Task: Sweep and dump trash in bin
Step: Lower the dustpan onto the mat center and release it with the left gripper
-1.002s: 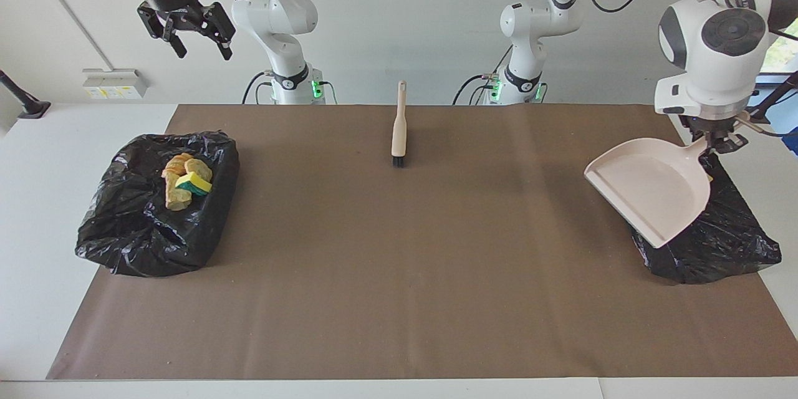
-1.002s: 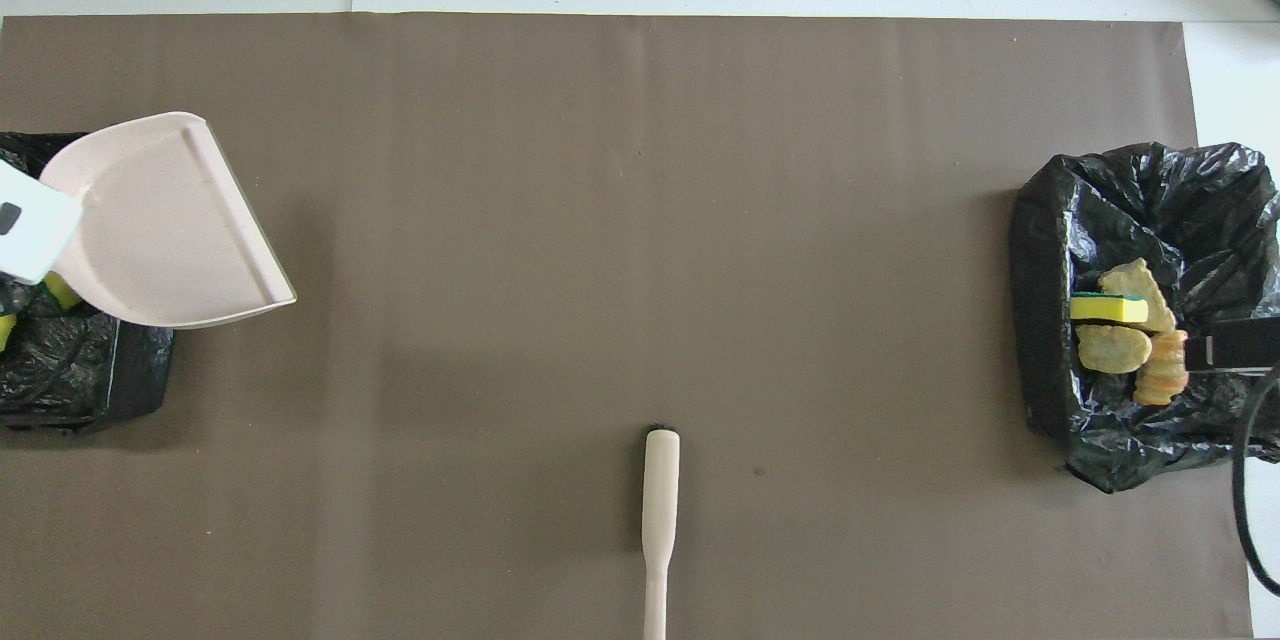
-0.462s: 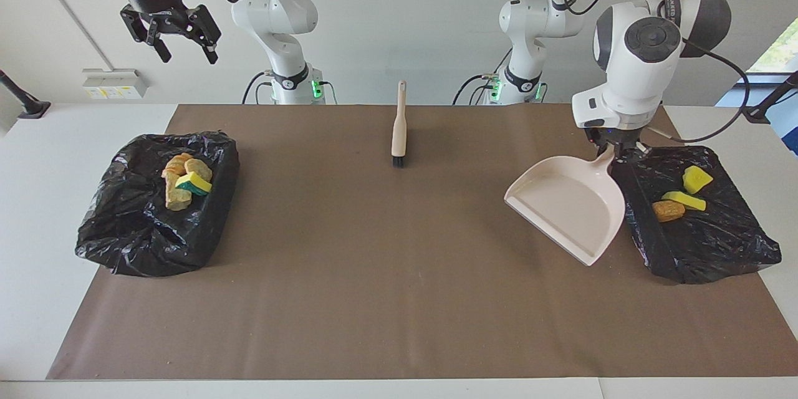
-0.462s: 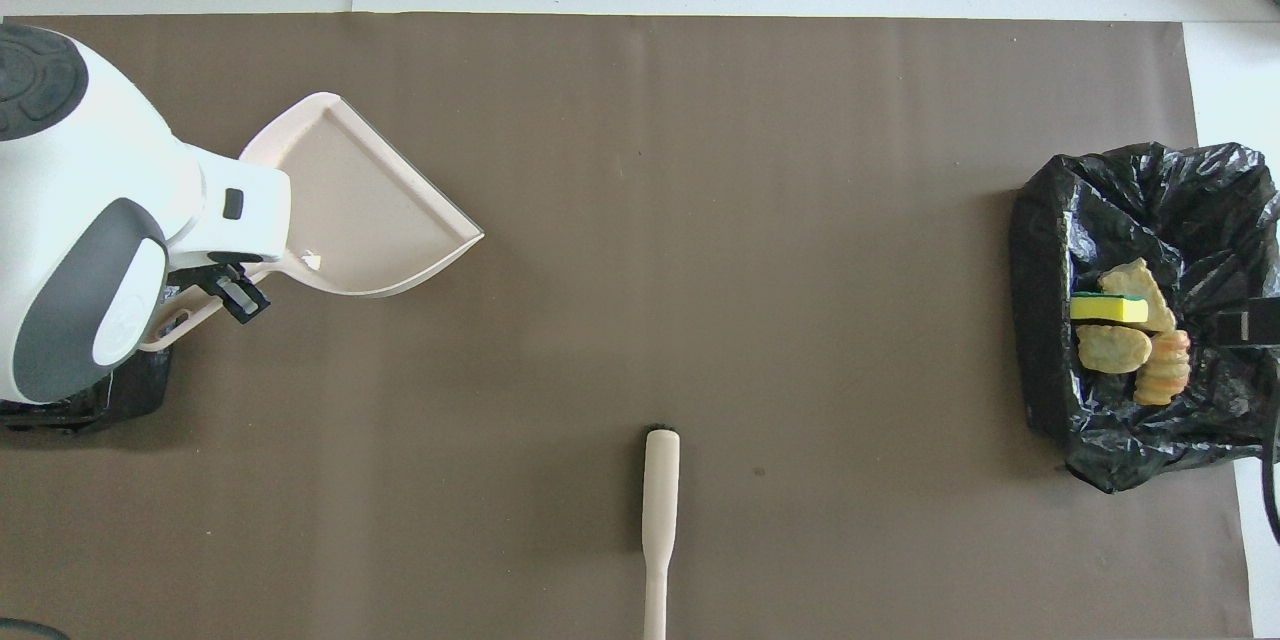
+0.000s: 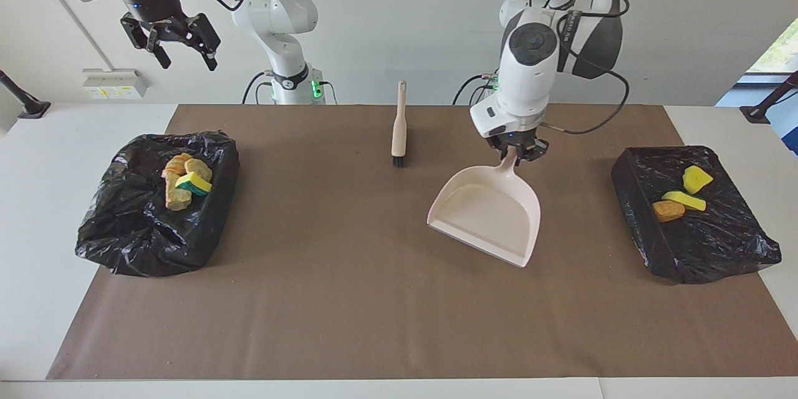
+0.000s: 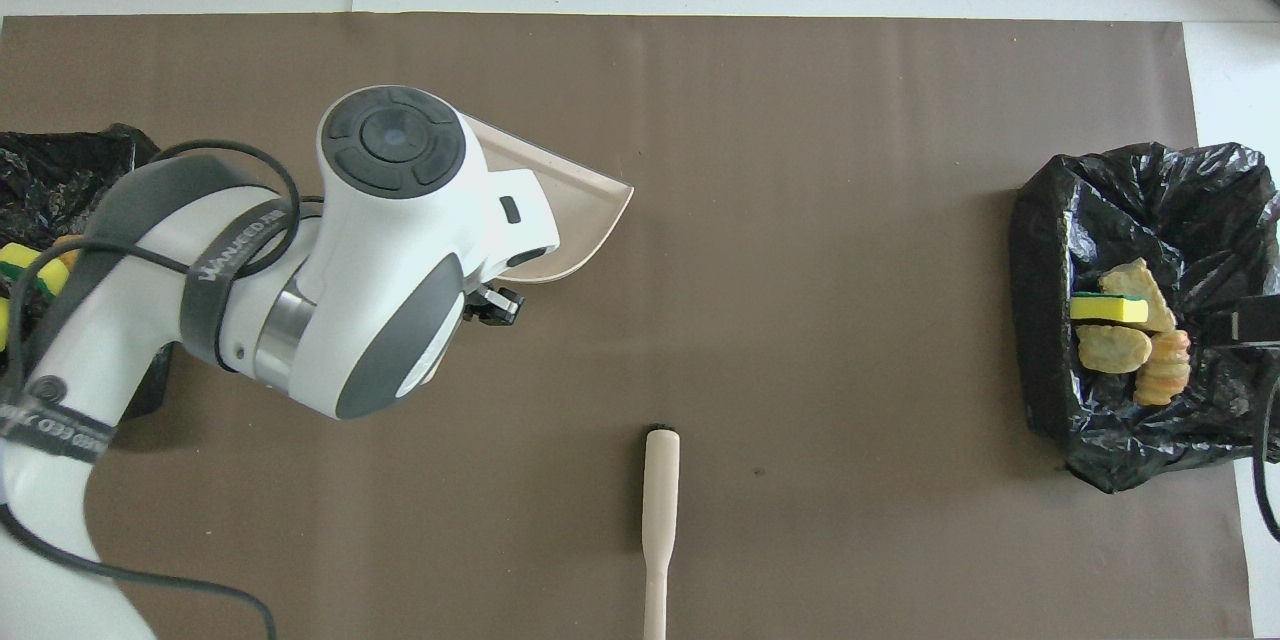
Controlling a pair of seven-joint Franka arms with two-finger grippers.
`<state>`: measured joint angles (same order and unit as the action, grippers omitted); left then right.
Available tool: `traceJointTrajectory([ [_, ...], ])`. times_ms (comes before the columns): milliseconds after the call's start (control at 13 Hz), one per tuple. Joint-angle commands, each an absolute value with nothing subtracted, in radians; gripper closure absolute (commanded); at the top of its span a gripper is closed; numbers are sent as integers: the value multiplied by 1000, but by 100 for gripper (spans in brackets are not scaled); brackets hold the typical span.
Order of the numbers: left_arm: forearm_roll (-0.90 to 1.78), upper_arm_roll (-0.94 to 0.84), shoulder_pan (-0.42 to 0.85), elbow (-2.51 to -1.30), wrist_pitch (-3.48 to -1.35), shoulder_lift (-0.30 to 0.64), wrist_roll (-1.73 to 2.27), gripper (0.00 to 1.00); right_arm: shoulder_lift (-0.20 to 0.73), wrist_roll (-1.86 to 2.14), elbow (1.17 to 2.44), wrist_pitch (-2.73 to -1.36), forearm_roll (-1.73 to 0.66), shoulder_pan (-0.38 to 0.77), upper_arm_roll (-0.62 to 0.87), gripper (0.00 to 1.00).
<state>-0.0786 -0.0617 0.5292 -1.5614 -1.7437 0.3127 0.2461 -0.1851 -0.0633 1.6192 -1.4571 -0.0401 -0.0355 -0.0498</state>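
Note:
My left gripper [image 5: 516, 153] is shut on the handle of the pale pink dustpan [image 5: 486, 213], which hangs empty and tilted over the middle of the mat, lip down. In the overhead view my left arm covers most of the dustpan [image 6: 575, 220]. Trash lies in two black bag bins. The bin [image 5: 692, 243] at the left arm's end holds yellow sponge bits and a tan chunk [image 5: 684, 199]. The bin [image 5: 143, 237] at the right arm's end holds tan chunks and a green-backed sponge [image 5: 186, 182]. My right gripper [image 5: 181, 53] waits open, high over that bin.
A cream brush [image 5: 399, 128] with black bristles lies on the brown mat [image 5: 349, 299] near the robots, midway between the arms, handle toward them. The same brush [image 6: 660, 510] shows in the overhead view. White table borders the mat.
My left arm has carried the dustpan from over the bin at its end toward the middle of the mat, uncovering that bin's trash. The right gripper has shifted slightly, still raised.

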Motion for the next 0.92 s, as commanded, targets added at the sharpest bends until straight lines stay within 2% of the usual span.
traceJointTrajectory([
  [0,-25,-38,575,-1421,-1814,445,430,100,-166,-54,1626,-1503,-17,-83,-20,0],
  [154,29,-38,592,-1422,-1893,465,510,100,-167,-55,1637,-1502,-28,-94,-20,0],
  [308,32,-38,609,-1417,-1956,509,580,100,-170,-57,1637,-1473,-18,-49,-32,0],
  [462,20,-31,653,-1353,-1982,601,612,100,-172,-63,1635,-1468,-18,-9,-49,0],
  [694,3,-31,655,-1339,-1980,618,611,100,-172,-58,1637,-1467,-14,-14,-54,0],
  [771,-11,-31,655,-1341,-1968,615,609,93,-172,-57,1629,-1466,-11,-14,-54,0],
  [848,-29,-31,655,-1342,-1971,611,607,56,-172,-52,1625,-1479,11,-11,-54,0],
])
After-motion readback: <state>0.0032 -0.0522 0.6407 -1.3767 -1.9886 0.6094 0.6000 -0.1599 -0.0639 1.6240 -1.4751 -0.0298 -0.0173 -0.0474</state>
